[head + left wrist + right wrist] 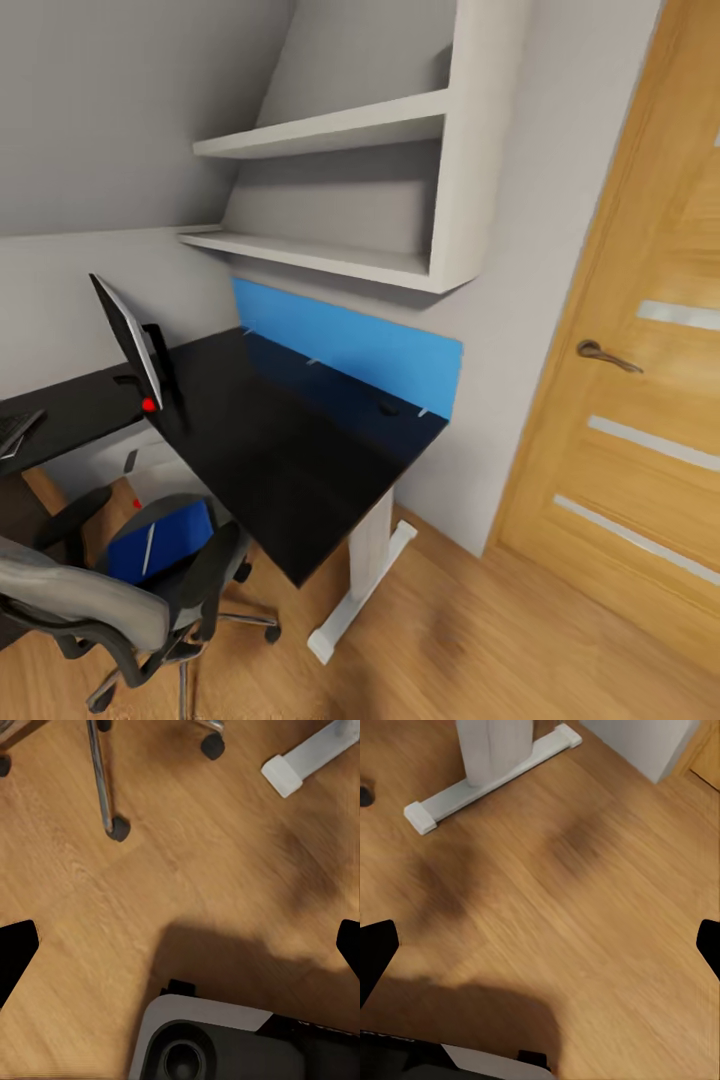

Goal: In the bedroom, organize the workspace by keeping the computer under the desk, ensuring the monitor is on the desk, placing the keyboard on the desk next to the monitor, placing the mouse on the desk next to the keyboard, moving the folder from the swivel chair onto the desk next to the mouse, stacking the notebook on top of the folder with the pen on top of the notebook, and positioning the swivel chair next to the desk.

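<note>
Desk (290,470) fills the head view's centre, with one monitor (128,340) at its left and one keyboard (15,430) at the far-left edge. One swivel chair (110,600), lower left, carries one blue folder (165,540) with one pen (149,548) on it. Both wrist views look down on the wooden floor (585,907); left gripper (180,945) and right gripper (540,945) each have fingertips spread wide, holding nothing.

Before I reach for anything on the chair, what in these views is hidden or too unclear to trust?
- Bright-blue flat folder on the grey swivel chair, head view: partly hidden by the armrest and backrest; the slim white strip on it is too small to identify.
- Slim black keyboard: cut off by the left edge.
- Wide black monitor: seen edge-on, screen unreadable.
- Both wrist views: fingers cropped at the edges.
</note>
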